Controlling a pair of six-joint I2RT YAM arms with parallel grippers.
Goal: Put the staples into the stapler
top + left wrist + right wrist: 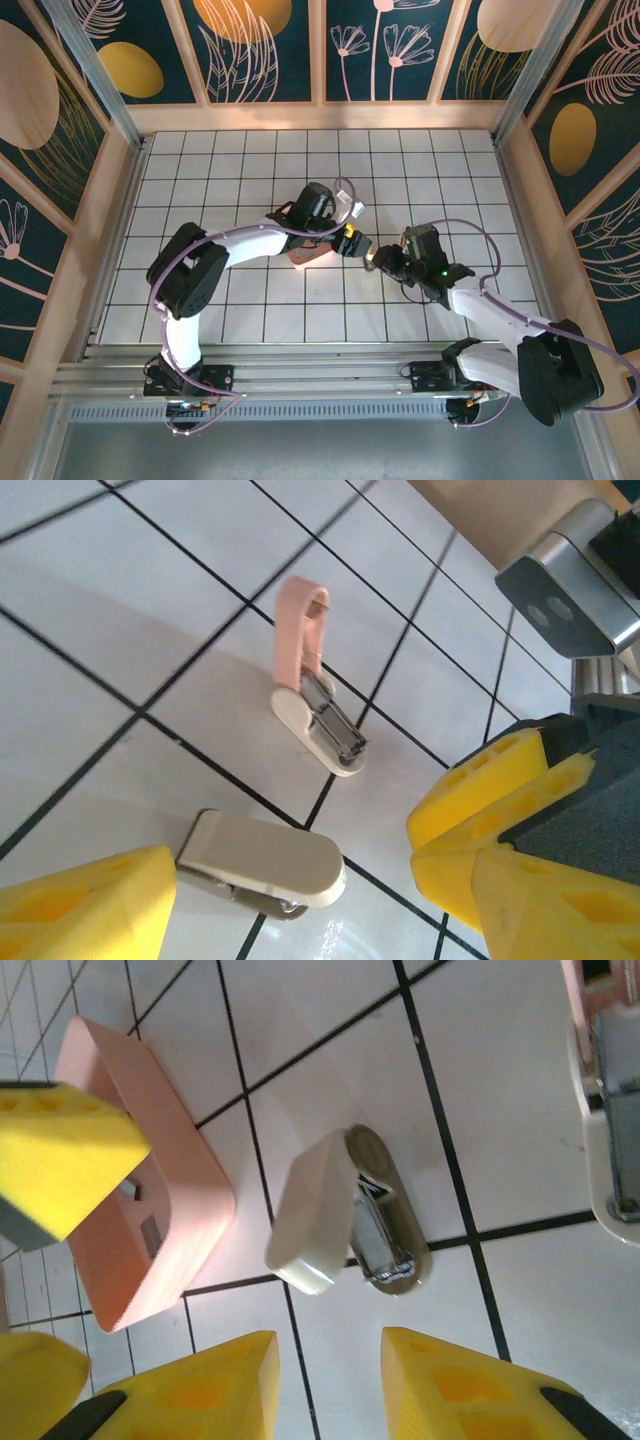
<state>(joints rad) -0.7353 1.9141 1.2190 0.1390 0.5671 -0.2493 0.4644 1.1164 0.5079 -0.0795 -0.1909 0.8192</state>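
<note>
Beige stapler (310,1218) lies near pink tray (185,1135); right gripper (330,1360) jaws apart.

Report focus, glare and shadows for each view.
Top external: sharp, evenly lit table. Left wrist: close yellow fingers look soft, and there is a white sheen on the tile beside the beige stapler. Right wrist: that stapler's metal glints, and the pink tray throws a soft shadow.

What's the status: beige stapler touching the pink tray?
Apart. Right wrist view shows a strip of tile between the beige stapler and the pink tray.
</note>
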